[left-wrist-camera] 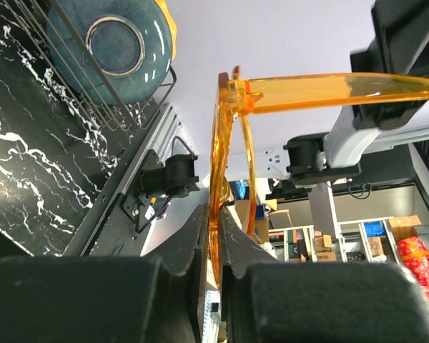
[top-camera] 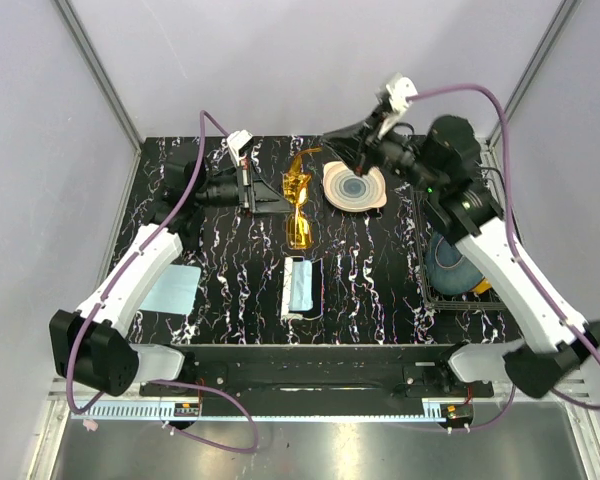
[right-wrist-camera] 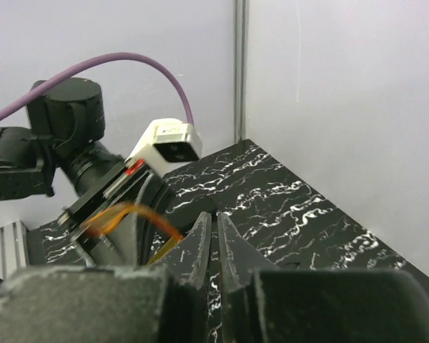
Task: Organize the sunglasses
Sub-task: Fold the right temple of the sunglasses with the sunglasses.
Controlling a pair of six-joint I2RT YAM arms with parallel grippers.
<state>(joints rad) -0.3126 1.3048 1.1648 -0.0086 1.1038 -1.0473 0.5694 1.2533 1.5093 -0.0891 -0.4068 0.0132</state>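
The sunglasses are slipping partly out of sight behind the right gripper. Its fingers are standing almost together, with nothing visible in the slit. The left gripper is pinching their lens edge, and the frame is rising beyond its fingertips. A round dish is lying beside the right gripper.

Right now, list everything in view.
sunglasses: one, amber, centre-back of the table
dish: one, beige with a blue-grey centre, right of the sunglasses
white box: one, blue inside, centre-front
cloth: one, light blue, left edge
wire rack: one, black, right edge
plate: one, dark blue, in the rack
table: one, black with white veining
arms: two, white and black, near edge
left end effector: black, shut on the sunglasses
right end effector: black, almost shut, empty
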